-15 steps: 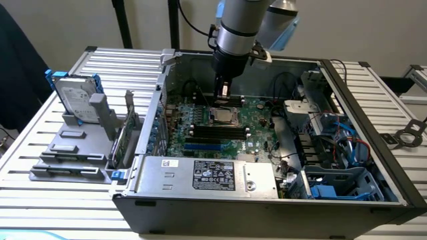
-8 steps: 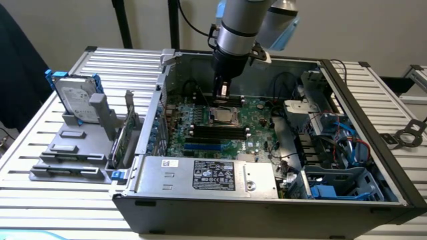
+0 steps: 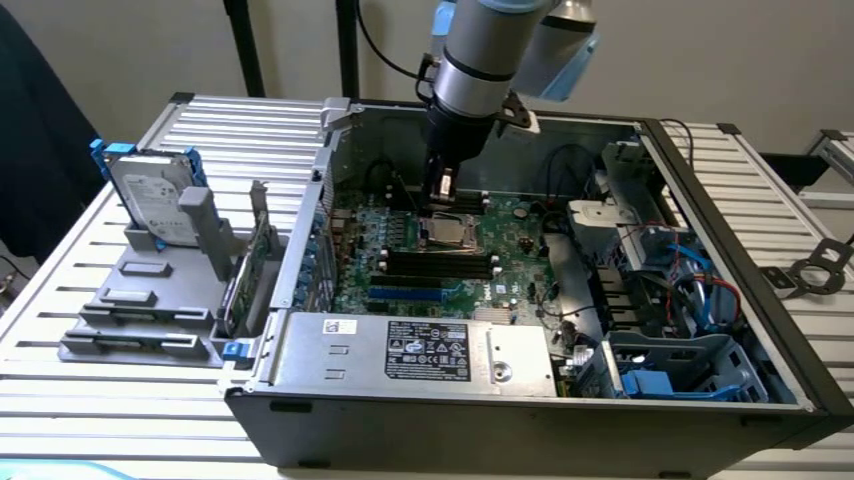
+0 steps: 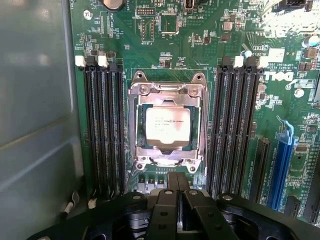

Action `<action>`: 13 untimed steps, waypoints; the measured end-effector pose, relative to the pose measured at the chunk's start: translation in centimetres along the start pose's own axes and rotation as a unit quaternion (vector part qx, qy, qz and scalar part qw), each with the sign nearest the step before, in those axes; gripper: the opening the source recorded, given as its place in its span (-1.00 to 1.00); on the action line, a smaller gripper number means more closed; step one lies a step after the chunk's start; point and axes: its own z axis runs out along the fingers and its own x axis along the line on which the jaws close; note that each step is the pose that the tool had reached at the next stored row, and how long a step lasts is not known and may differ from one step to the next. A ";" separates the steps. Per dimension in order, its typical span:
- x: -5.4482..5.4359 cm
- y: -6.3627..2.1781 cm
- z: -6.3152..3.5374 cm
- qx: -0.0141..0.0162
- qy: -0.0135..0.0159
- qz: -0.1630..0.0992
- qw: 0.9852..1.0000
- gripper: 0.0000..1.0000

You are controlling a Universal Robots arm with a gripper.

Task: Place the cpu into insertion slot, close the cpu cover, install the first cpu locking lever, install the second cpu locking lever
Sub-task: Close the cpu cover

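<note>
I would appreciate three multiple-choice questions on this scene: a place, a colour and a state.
1. Where does the cpu lie?
A. In the insertion slot
B. On the hard drive
C. On the table
2. What colour is the long expansion slot beside the black one?
A. Red
B. Blue
C. Yellow
3. How is the end effector?
A. Wide open
B. Shut on the cpu
C. Shut, empty
Answers: 1 A, the chip sits in the socket between the memory slots; 2 B, plainly blue; 3 C, its fingers meet with nothing between.
</note>
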 end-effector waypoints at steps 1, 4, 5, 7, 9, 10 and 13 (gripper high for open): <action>0.0 0.02 0.12 0.000 0.001 0.000 1.000 -0.77; 0.0 0.07 0.39 0.001 0.002 0.000 1.000 -0.77; 0.0 0.09 0.50 0.001 0.002 0.000 1.000 -0.77; 0.0 0.12 0.70 0.002 0.002 0.000 1.000 -0.77; -0.1 0.16 0.89 0.002 0.004 -0.001 1.000 -0.77; -0.1 0.17 0.97 0.002 0.005 -0.001 1.000 -0.77; -0.1 0.22 1.22 0.002 0.012 -0.002 1.000 -0.77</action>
